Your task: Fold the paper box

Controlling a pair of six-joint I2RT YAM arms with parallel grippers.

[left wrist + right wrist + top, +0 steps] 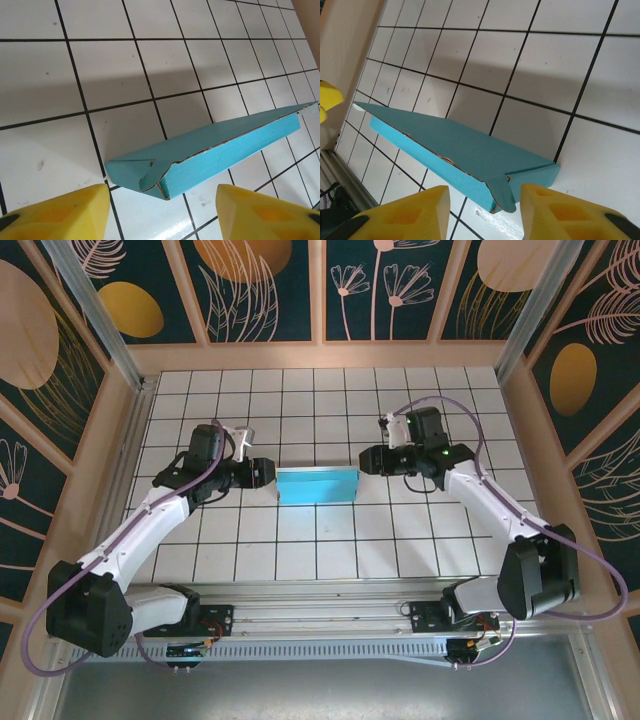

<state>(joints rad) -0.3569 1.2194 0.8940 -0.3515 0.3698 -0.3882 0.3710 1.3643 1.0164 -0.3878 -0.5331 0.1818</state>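
While bracketing the paper box (317, 484) from both short ends, clamping nothing firmly. Lying flat near the middle of the tiled counter (300, 400), turquoise side up, long edges running left to right, squarely between the two arms. Hovering at the box's left end with the left gripper (262, 472), yellow fingers (75, 212) standing apart and well above the tiles, straddling the box end without touching it. Mirroring this at the right end with the right gripper (368, 458), jaws likewise parted, one finger (560, 212) sitting just beside the box corner; being too close there to call contact. Coming in from opposite ends, probably for keeping the thin card from sliding while working on the end flaps. Showing a curled, slightly lifted flap edge at each end, so likely needing tucking or pressing flat.
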